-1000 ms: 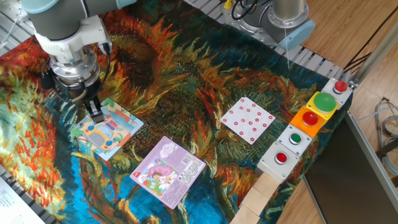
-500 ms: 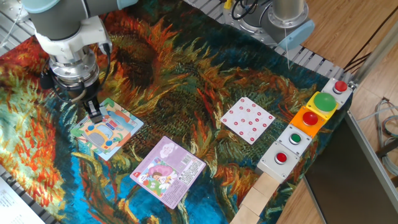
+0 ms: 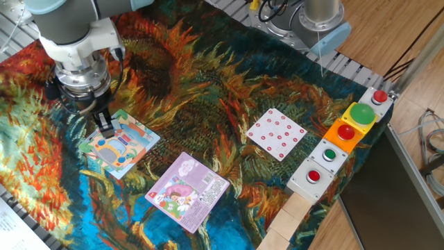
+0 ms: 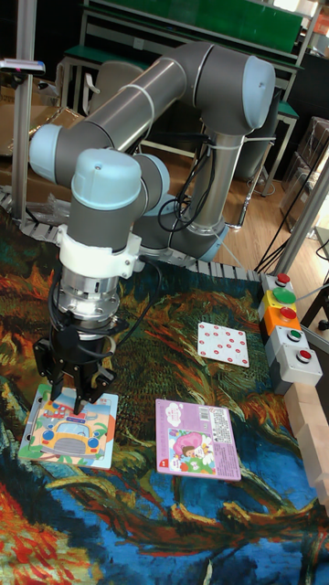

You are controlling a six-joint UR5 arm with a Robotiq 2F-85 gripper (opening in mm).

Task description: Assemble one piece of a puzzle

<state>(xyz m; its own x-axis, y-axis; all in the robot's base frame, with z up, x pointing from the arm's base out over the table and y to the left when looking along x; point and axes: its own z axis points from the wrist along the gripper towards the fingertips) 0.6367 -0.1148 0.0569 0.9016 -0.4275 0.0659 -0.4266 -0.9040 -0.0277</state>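
Observation:
The puzzle (image 3: 118, 144) is a flat square board in pale blue and green with an orange vehicle picture. It lies on the cloth at the left, and also shows in the tall fixed view (image 4: 71, 430). My gripper (image 3: 105, 126) points straight down over the board's far edge, fingertips several centimetres above its surface. In the tall fixed view the gripper (image 4: 70, 395) covers the board's top edge. Its dark fingers hide what lies between them, so I cannot make out a loose piece or how the jaws stand.
A purple-pink square puzzle (image 3: 186, 190) lies just right of the board. A white card with red dots (image 3: 276, 133) sits further right. A row of button boxes (image 3: 340, 139) and wooden blocks (image 3: 288, 222) line the table's right edge.

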